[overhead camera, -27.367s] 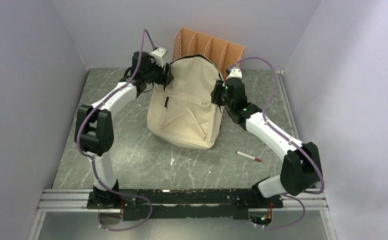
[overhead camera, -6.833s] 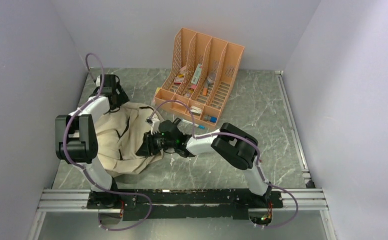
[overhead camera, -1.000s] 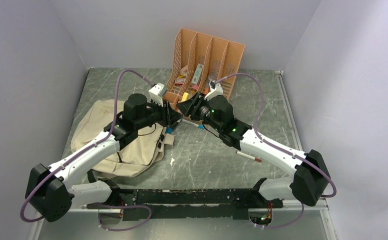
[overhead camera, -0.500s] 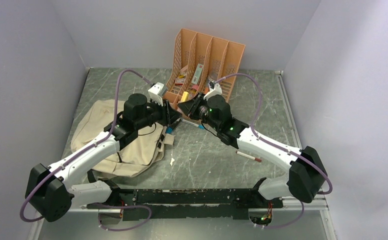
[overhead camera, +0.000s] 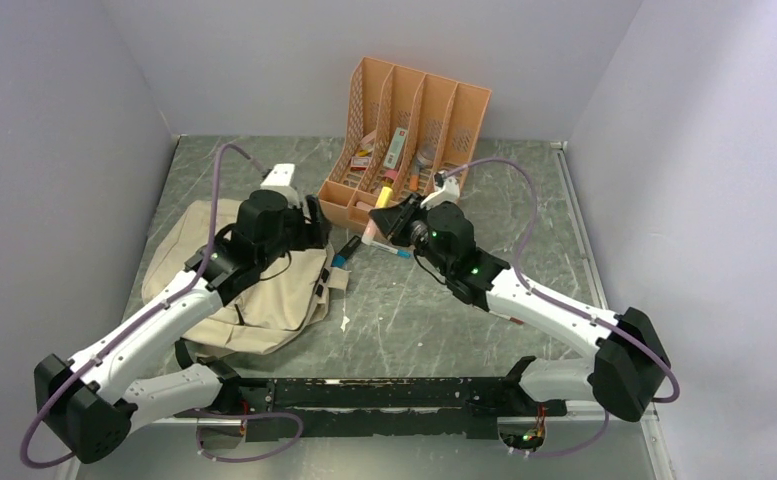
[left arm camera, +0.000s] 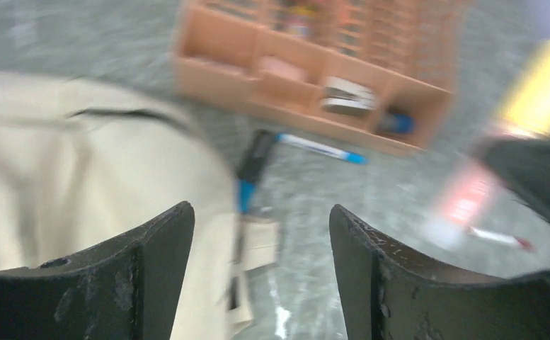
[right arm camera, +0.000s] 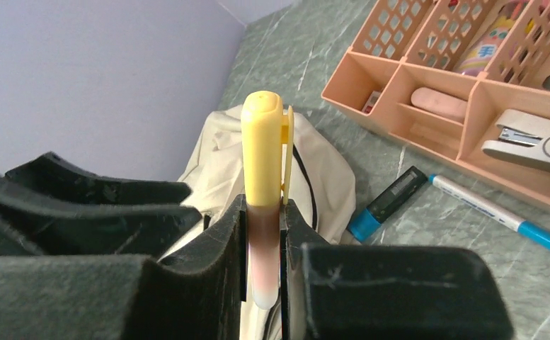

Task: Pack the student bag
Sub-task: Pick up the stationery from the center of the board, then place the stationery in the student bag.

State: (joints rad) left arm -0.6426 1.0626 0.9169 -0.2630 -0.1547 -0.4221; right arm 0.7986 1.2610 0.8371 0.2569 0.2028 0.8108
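I get the left wrist view blurred, orange plastic slotted file organizer (left arm camera: pixel 219 71) cut off at its top edge, yellow-capped highlighter pen (right arm camera: pixel 262 156), its middle held in my right pincer (right arm camera: pixel 263 212)

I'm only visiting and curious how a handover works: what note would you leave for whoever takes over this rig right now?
Right gripper: shut on a yellow-capped highlighter.
Left gripper: open, empty, over the student bag's edge.
Bag: slumped on the table's left side; its inside is not visible.
Orange file organizer: at the back, holding a stapler and eraser. A blue pen and a blue-and-black marker lie in front of it.
Done: highlighter gripped.
Left: get it into the bag, then probably the other supplies.
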